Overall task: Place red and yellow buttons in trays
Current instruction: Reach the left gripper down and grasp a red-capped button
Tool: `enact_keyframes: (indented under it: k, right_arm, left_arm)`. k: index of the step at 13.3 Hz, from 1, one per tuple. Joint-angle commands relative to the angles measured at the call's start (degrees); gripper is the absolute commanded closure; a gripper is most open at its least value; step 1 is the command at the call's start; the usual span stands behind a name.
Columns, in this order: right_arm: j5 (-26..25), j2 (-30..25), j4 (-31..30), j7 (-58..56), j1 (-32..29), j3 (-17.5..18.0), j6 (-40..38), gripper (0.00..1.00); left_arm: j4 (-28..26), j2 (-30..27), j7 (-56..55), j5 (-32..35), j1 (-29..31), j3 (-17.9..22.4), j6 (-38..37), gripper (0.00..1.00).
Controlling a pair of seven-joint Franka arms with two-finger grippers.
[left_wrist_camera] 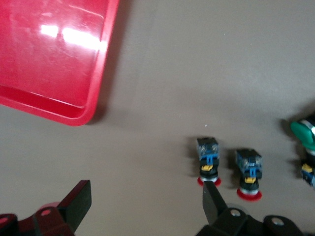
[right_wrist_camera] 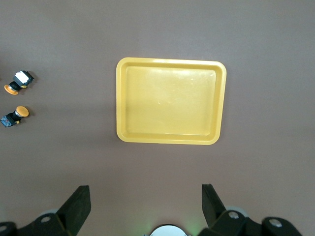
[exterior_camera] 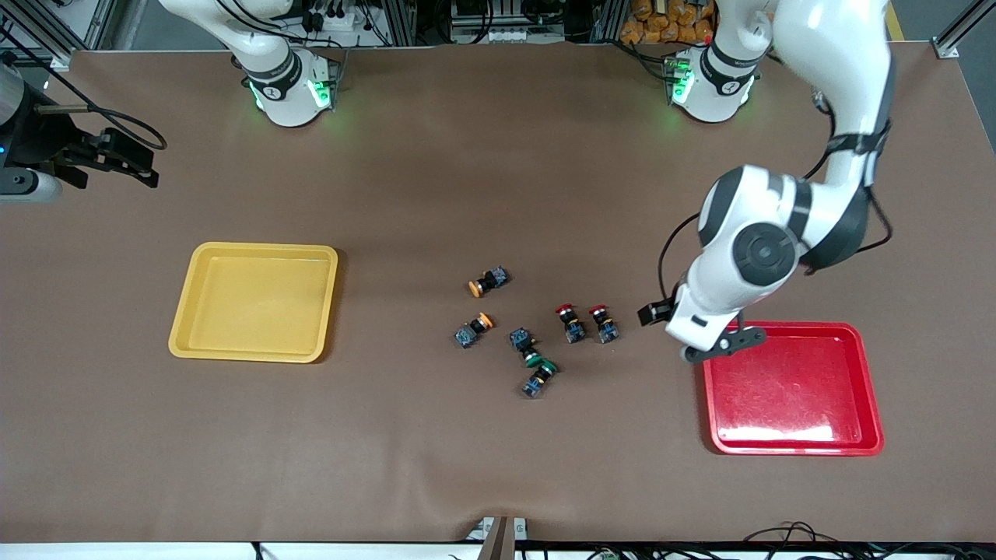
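Two red-capped buttons [exterior_camera: 570, 322] [exterior_camera: 603, 323] lie side by side mid-table, and both also show in the left wrist view [left_wrist_camera: 208, 162] [left_wrist_camera: 249, 172]. Two orange-yellow buttons [exterior_camera: 488, 281] [exterior_camera: 473, 330] lie toward the right arm's end of them, and both also show in the right wrist view [right_wrist_camera: 17, 82] [right_wrist_camera: 14, 116]. The red tray [exterior_camera: 794, 389] [left_wrist_camera: 49, 49] and the yellow tray [exterior_camera: 257, 299] [right_wrist_camera: 171, 101] hold nothing. My left gripper [exterior_camera: 697, 327] [left_wrist_camera: 146, 201] is open and empty, well above the table between the red buttons and the red tray's corner. My right gripper [exterior_camera: 128, 159] [right_wrist_camera: 145, 201] is open and empty, held high and waiting.
Two green-capped buttons [exterior_camera: 526, 346] [exterior_camera: 539, 377] lie close to the red and orange ones, nearer to the front camera; one shows in the left wrist view [left_wrist_camera: 305, 132]. The arm bases [exterior_camera: 288, 85] [exterior_camera: 708, 78] stand along the table's back edge.
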Motion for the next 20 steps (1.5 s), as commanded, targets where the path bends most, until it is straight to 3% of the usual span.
enact_keyframes:
  k: [1,4,8,12,20]
  right_arm:
    - [-0.42,0.72,1.48,-0.87,-1.10,0.77,-0.85,0.00]
    - [-0.34,0.90,1.56,-0.69,-0.92,0.86,-0.85,0.00]
    - [-0.34,3.97,1.91,-0.25,-0.22,0.95,-0.85,0.00]
    - [-0.34,4.06,1.83,-0.08,-0.22,1.13,-0.85,0.00]
    - [-0.34,4.24,1.83,-0.08,-0.22,1.13,-0.68,0.00]
  left_arm:
    - [3.07,5.01,-4.33,0.77,-1.52,0.24,3.97,0.00]
    - [3.07,9.76,-10.92,0.24,-3.02,0.15,12.85,0.00]
    - [2.99,11.88,-11.99,0.06,-3.72,0.15,16.64,0.00]
    - [2.90,15.04,-13.40,0.06,-5.74,0.15,19.19,0.00]
    - [0.53,14.96,-14.81,0.76,-7.06,0.23,19.29,0.00]
